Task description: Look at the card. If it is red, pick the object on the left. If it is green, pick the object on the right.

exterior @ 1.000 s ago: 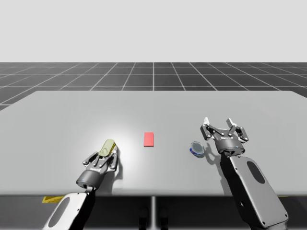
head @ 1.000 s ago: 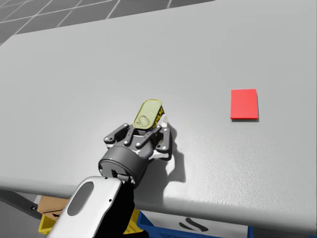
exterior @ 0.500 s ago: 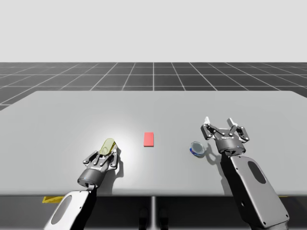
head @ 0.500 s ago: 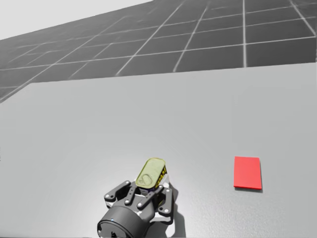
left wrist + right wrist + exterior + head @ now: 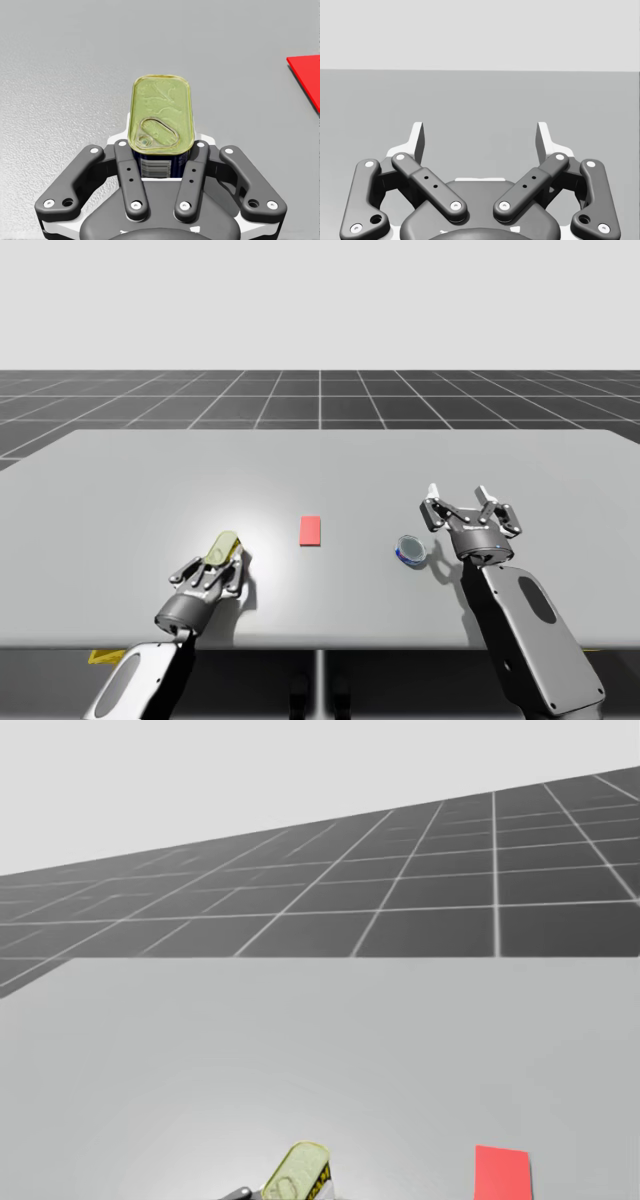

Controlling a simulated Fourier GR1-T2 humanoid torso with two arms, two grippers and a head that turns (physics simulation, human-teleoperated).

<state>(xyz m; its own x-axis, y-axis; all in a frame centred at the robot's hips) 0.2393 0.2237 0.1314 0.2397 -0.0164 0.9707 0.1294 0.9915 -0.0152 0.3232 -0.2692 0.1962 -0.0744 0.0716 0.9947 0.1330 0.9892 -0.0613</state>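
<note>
A red card point(image 5: 310, 530) lies flat at the table's middle, and its corner point(image 5: 307, 80) shows off to the side of my left gripper. To its left, my left gripper point(image 5: 218, 572) is shut on a yellow-green oblong tin point(image 5: 225, 546). In the left wrist view both inner fingers point(image 5: 128, 172) press the tin's point(image 5: 160, 112) sides, and its pull-tab lid faces the camera. The head view catches the tin's top point(image 5: 298, 1175) and the card point(image 5: 502, 1175). A small round blue can point(image 5: 410, 551) sits right of the card. Just past it, my right gripper point(image 5: 463, 502) stands open and holds nothing point(image 5: 481, 136).
The grey table point(image 5: 320, 460) stretches wide behind the objects, with a dark gridded floor beyond its far edge. A yellow object point(image 5: 105, 656) lies on the floor under the table's front left edge.
My head has turned upward, so the tin and card have slid to the bottom of the head view. My left gripper stays shut on the tin, and the right arm is still.
</note>
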